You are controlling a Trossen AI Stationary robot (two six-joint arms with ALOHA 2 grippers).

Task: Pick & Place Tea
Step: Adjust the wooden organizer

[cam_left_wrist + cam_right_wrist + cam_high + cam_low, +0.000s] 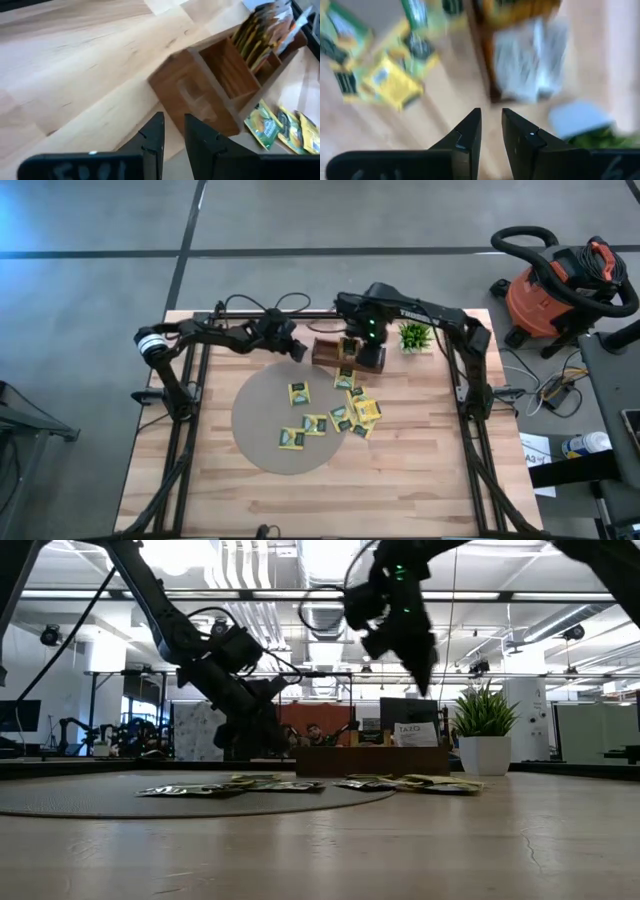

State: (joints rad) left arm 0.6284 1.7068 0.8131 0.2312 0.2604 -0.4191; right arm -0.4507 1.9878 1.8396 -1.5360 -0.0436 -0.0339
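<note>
We hover our right gripper (pixel 370 352), fingers narrowly parted and empty, above the tray (pixel 330 352), loose tea sachets (pixel 352 412) lying just nearer.

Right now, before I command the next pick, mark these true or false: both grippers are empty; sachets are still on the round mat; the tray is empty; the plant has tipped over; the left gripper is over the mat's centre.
1. Both grippers are empty. True: nothing shows between the fingers of the left gripper or the right gripper.
2. Sachets lie on the round mat. True: several tea sachets do.
3. The wooden tray is empty. False: sachets stand in one compartment.
4. The potted plant has tipped over. False: upright.
5. The left gripper is over the mat's centre. False: beside the tray.
</note>
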